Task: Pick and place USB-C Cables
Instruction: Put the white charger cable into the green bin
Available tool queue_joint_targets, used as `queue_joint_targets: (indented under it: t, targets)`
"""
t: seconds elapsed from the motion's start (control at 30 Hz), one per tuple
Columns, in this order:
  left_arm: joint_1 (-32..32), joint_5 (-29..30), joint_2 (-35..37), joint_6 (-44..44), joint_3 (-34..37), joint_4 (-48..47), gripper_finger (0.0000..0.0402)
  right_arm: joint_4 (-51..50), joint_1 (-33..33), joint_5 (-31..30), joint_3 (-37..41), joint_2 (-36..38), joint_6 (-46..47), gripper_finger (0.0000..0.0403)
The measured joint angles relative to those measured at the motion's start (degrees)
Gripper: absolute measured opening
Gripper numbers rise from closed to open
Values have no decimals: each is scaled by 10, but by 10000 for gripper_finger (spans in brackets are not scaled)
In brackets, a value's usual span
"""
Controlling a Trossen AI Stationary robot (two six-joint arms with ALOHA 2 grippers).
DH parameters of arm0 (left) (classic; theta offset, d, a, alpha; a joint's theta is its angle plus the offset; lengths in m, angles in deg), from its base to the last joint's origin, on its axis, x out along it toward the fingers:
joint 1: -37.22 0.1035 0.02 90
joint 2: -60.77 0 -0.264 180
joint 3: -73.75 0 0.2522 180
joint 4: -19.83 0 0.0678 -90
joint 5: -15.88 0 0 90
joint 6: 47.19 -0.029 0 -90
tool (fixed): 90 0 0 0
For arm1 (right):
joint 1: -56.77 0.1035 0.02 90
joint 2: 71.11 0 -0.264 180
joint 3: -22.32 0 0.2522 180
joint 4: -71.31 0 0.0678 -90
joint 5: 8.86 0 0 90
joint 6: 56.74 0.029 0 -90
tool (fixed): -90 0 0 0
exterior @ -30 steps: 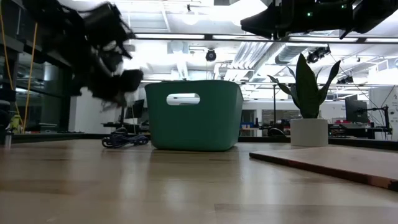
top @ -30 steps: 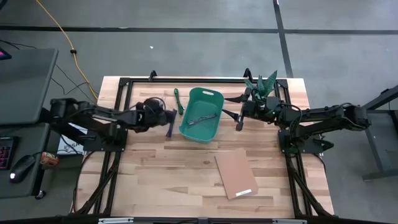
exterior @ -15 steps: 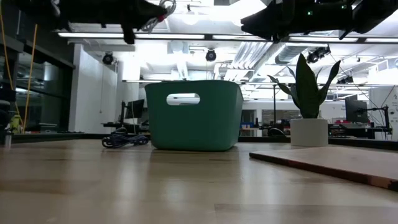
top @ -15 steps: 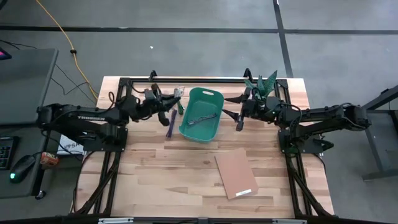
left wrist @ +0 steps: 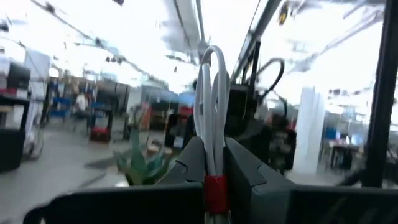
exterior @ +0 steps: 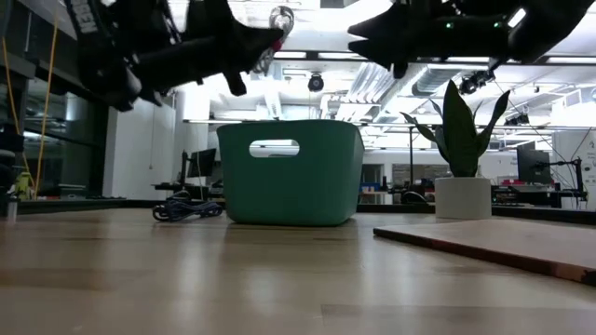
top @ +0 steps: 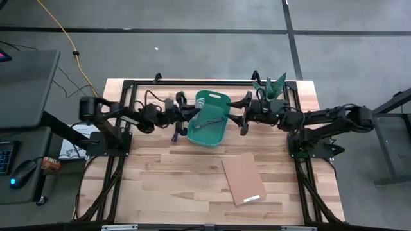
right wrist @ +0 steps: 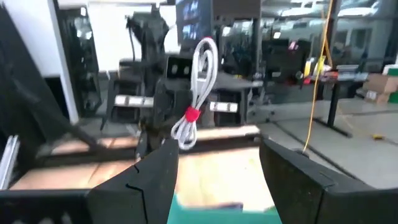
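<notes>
My left gripper [top: 188, 113] is high over the left rim of the teal bin [top: 221, 133] and is shut on the white USB-C cable bundle with a red tie [right wrist: 198, 87]. My right gripper [top: 245, 116] hovers open by the bin's right side, holding nothing. The grey cable [top: 206, 121] lies on the bin's floor. The purple cable [top: 174, 132] lies flat on the table left of the bin, also in the low view [exterior: 186, 209]. The green cable [top: 182, 97] lies near the far edge, partly hidden by my left arm. My left gripper pinches the white bundle between its two fingers [left wrist: 245, 171] at the red tie [left wrist: 214, 186] near the bundle's middle. The fingers reach in about level from the table's left. The white loops [left wrist: 211, 93] stick out past the fingertips, and the bundle is lifted clear above the bin.
A brown cardboard sheet [top: 244, 179] lies near the table's front right. A potted plant [top: 273, 86] stands at the far right corner, behind my right arm. Bare wood lies in front of the bin.
My left gripper rose from low beside the purple cable, with the white bundle in its fingers, and moved toward the table's right until it stood over the bin's left rim. My right gripper shifted slightly toward the bin and stayed open.
</notes>
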Motion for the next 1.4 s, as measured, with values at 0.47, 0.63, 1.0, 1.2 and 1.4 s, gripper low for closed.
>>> queue_joint_targets:
  t: [0.47, 0.63, 1.0, 1.2, 1.4]
  targets:
    - [0, -41, -50, 7, -83, -67, 6, 116, -18, 31, -61, -138, 72, 250]
    - [19, -43, -50, 28, -85, -93, 6, 108, -15, 44, -79, -150, 47, 272]
    - [13, -82, -50, 28, -118, -149, 6, 101, -16, 6, -87, -150, 55, 280]
    - [0, -85, -50, 36, -150, -199, 6, 114, -17, 31, -87, -150, 58, 280]
    - [-2, -84, -50, 39, -148, -194, 6, 110, -16, 32, -87, -150, 69, 257]
